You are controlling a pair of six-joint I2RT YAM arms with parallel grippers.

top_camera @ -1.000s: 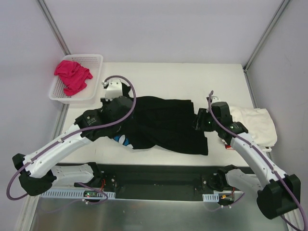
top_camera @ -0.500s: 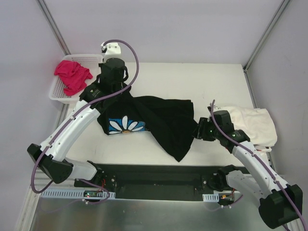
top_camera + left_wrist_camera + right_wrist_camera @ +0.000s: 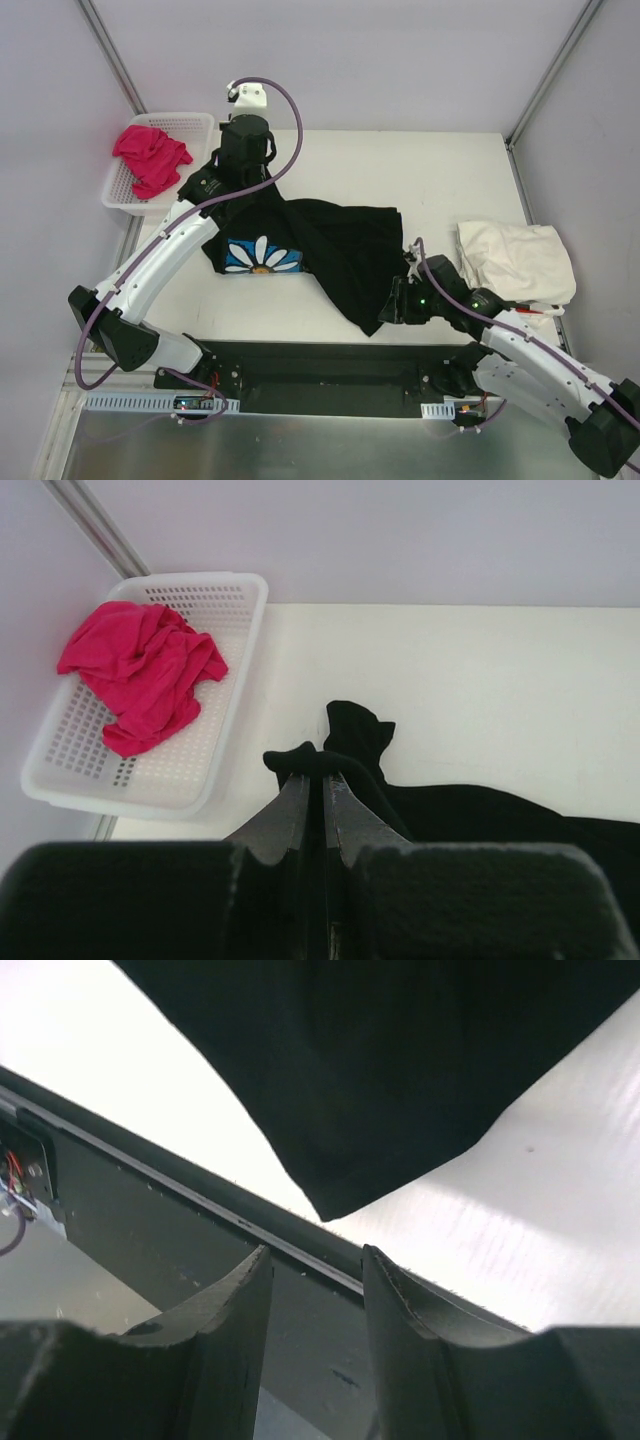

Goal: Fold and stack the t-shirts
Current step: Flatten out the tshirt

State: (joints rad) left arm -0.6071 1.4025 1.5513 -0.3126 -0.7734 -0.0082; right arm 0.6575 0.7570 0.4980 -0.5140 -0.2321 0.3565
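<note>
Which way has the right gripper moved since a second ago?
Yes: the right gripper pulled toward the near edge of the table, leftward away from the cream t-shirt.

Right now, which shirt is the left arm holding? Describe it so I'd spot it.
On the white table, the black t-shirt sprawls across the middle, one edge pinched in the left gripper. Unlike the pink t-shirt in the basket and the cream t-shirt at right, it bears a white daisy on a blue patch.

We see the black cloth t-shirt (image 3: 345,250) partly hidden under the white left arm (image 3: 165,255); the right wrist view cuts it off above.
</note>
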